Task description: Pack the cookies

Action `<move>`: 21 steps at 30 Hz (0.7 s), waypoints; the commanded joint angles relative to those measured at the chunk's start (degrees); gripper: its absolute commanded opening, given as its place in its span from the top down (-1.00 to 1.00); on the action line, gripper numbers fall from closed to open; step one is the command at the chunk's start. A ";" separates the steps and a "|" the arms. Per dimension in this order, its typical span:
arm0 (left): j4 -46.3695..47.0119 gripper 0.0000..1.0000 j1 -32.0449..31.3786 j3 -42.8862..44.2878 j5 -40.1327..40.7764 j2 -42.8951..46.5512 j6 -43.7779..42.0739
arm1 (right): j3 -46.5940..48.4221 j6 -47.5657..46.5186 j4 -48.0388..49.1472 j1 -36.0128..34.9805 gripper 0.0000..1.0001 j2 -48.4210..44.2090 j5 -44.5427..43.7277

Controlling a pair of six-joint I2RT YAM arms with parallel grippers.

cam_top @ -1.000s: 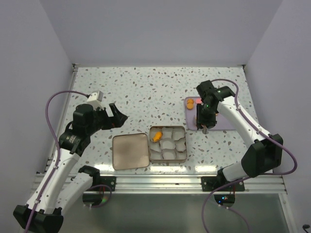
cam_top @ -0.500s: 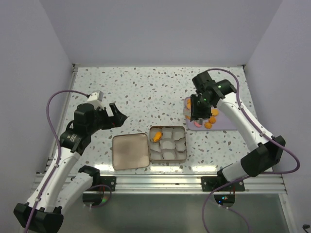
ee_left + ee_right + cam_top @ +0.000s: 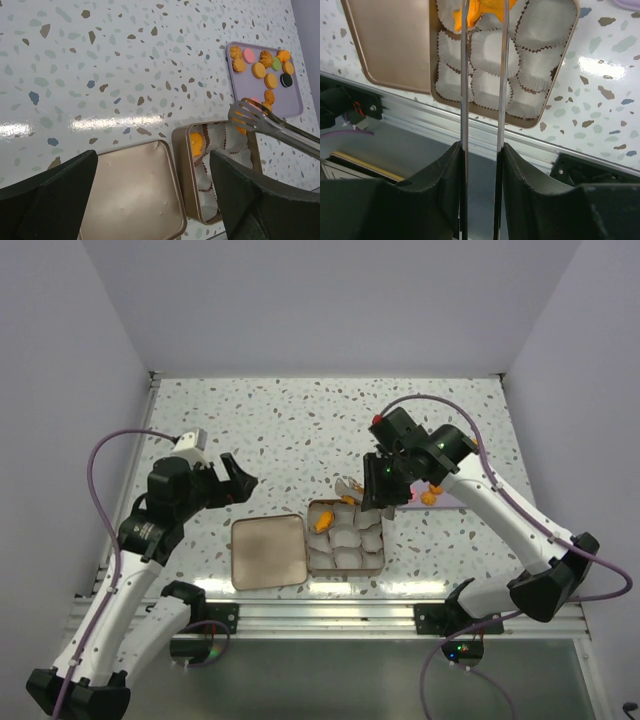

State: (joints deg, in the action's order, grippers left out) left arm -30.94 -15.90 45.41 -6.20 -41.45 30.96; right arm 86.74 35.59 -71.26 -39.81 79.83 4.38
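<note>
The right gripper [image 3: 481,147] has swung its tongs [image 3: 260,122] from tray [image 3: 295,102] to tin [image 3: 179,170].

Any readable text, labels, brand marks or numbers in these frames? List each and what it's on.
No readable text in any view.
tin lid: plain metal, no print or embossing visible.
tin and paper cups: blank.
tray and tongs: no marks visible.
cookies: no lettering; any stamp on the dark sandwich cookie is too small to tell.
</note>
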 commanded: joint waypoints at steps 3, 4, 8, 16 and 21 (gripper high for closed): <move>0.62 -1.00 -0.18 -0.06 -0.48 1.28 1.38 | -3.41 3.69 3.41 -3.60 0.56 -1.78 1.86; 0.62 -1.00 -0.18 -0.06 -0.40 1.29 1.47 | -3.85 3.95 3.50 -3.87 0.57 -1.96 1.68; 0.00 -1.00 -0.18 0.12 -0.66 1.90 1.56 | -6.05 4.57 4.47 -4.40 0.56 -2.49 0.89; -1.40 -1.00 -0.18 -0.06 -0.57 3.83 2.35 | -7.37 3.69 4.82 -4.48 0.32 -2.14 -0.43; -1.84 -1.00 -0.18 -0.23 -0.57 4.71 2.70 | -7.90 3.61 5.17 -4.48 0.16 -2.14 -2.18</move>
State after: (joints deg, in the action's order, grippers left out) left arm -32.16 -15.90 45.41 -6.24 -37.45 32.47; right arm 79.11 39.00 -68.18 -44.23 79.44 4.47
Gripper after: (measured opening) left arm 0.997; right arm 0.407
